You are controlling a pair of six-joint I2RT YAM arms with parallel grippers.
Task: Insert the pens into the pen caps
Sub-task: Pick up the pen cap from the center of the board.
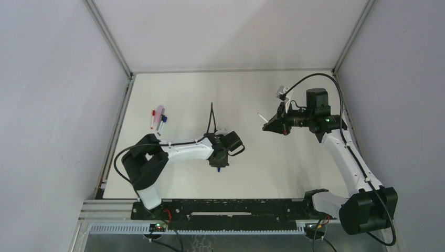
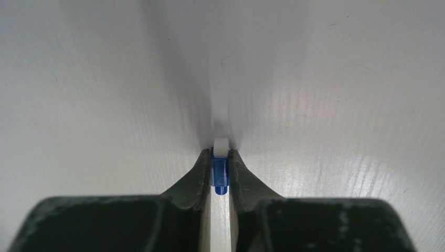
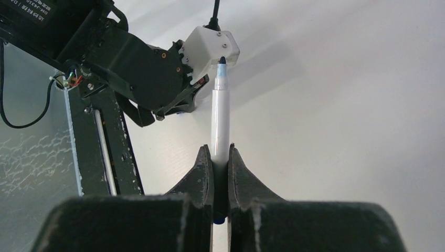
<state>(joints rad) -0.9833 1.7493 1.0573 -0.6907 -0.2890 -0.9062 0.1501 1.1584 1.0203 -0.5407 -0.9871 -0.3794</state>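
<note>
My left gripper (image 1: 218, 166) points down at the table's middle and is shut on a short blue cap (image 2: 220, 172); a white end pokes out past the fingertips. The cap shows as a blue speck in the top view (image 1: 218, 169). My right gripper (image 1: 266, 125) is raised at the right and is shut on a blue-and-white pen (image 3: 220, 118), whose blue tip (image 3: 222, 61) points toward the left arm. In the top view the pen (image 1: 261, 116) sticks out to the upper left. The two grippers are well apart.
At the far left of the table lie a pink marker (image 1: 159, 111), a thin red pen (image 1: 152, 121) and a small blue-and-white piece (image 1: 163, 119). A black cable (image 1: 211, 118) rises behind the left wrist. The left arm's wrist camera housing (image 3: 212, 44) is in the right wrist view.
</note>
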